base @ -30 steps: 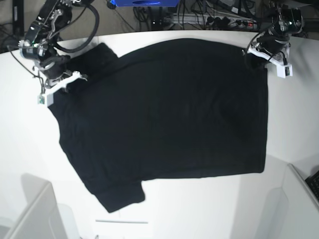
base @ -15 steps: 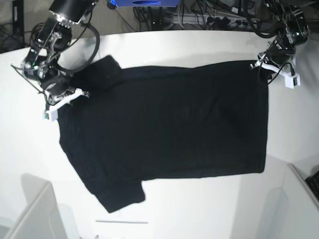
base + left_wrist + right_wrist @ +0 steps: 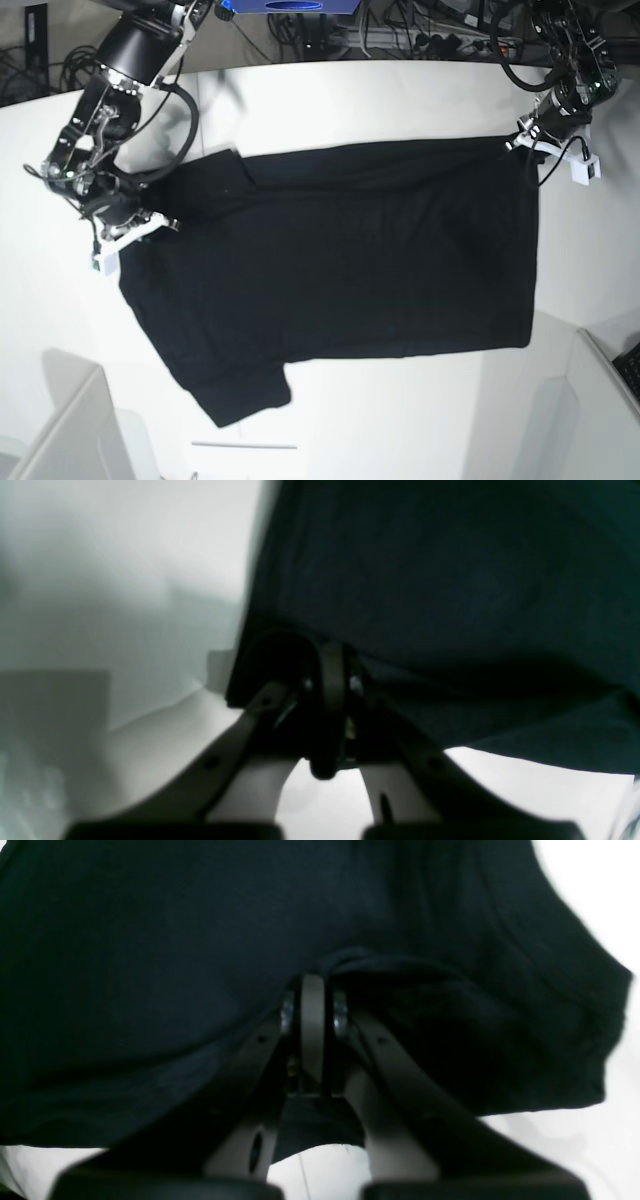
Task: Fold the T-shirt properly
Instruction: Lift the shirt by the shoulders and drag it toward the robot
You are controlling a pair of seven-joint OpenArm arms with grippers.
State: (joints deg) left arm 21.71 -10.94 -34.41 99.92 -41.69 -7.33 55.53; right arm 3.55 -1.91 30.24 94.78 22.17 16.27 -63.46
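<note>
The black T-shirt (image 3: 340, 260) lies spread on the white table (image 3: 350, 100), plain side showing, one sleeve (image 3: 240, 395) pointing to the near edge. My right gripper (image 3: 130, 232), on the left of the base view, is shut on the shirt's far left part beside the other sleeve (image 3: 205, 175). My left gripper (image 3: 545, 150), on the right, is shut on the far right corner. In the left wrist view the gripper (image 3: 327, 665) pinches dark T-shirt cloth (image 3: 450, 580). The right wrist view shows the gripper (image 3: 312, 1000) closed on a bunched fold of the T-shirt (image 3: 150, 940).
Cables and a power strip (image 3: 420, 40) run behind the table, next to a blue object (image 3: 290, 5). White box-like shapes stand at the near left (image 3: 60, 430) and near right (image 3: 600, 400). A thin pale strip (image 3: 245, 445) lies near the front edge.
Both grippers have moved toward the near side, dragging the shirt's far edge with them. That edge now lies farther from the table's back, and the far sleeve has folded inward.
</note>
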